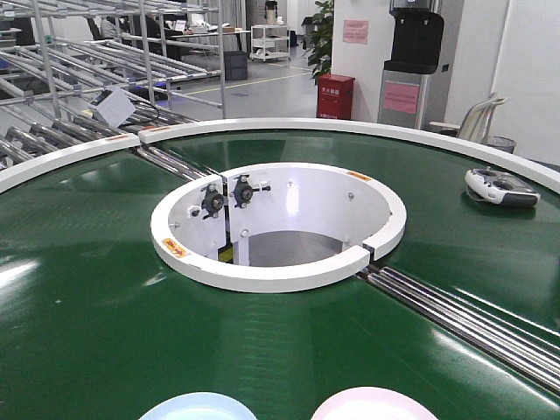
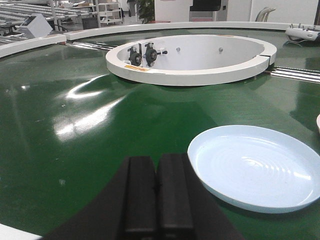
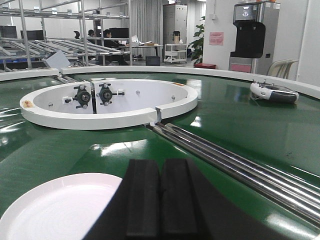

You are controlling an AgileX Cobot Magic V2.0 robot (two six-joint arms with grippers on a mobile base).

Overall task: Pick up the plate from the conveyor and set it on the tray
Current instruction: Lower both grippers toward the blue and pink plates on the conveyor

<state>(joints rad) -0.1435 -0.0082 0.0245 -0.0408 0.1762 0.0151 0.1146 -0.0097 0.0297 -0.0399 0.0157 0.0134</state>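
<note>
On the conveyor (image 1: pixel 87 306), left end effector (image 2: pixel 157 167) clenched empty, blue plate (image 2: pixel 255 167) lower right; right end effector (image 3: pixel 160 170) clenched empty, pink plate (image 3: pixel 55 210) lower left.

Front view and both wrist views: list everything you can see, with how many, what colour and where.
conveyor: one, dark green with white rims, fills the scene
opening: one, white-walled, centre of the belt
roller seams: two, steel, right of the opening and far left
blue plate: one, pale blue, near edge of the belt
pink plate: one, pale pink, beside the blue plate
remote: one, white and grey, on the belt, far right
cabinet: one, red, beyond the belt
dispenser: one, black and grey, right of the cabinet
racks: grey metal, back left
tray: none in view
left gripper: black, shut, left of the blue plate
right gripper: black, shut, right of the pink plate
</note>
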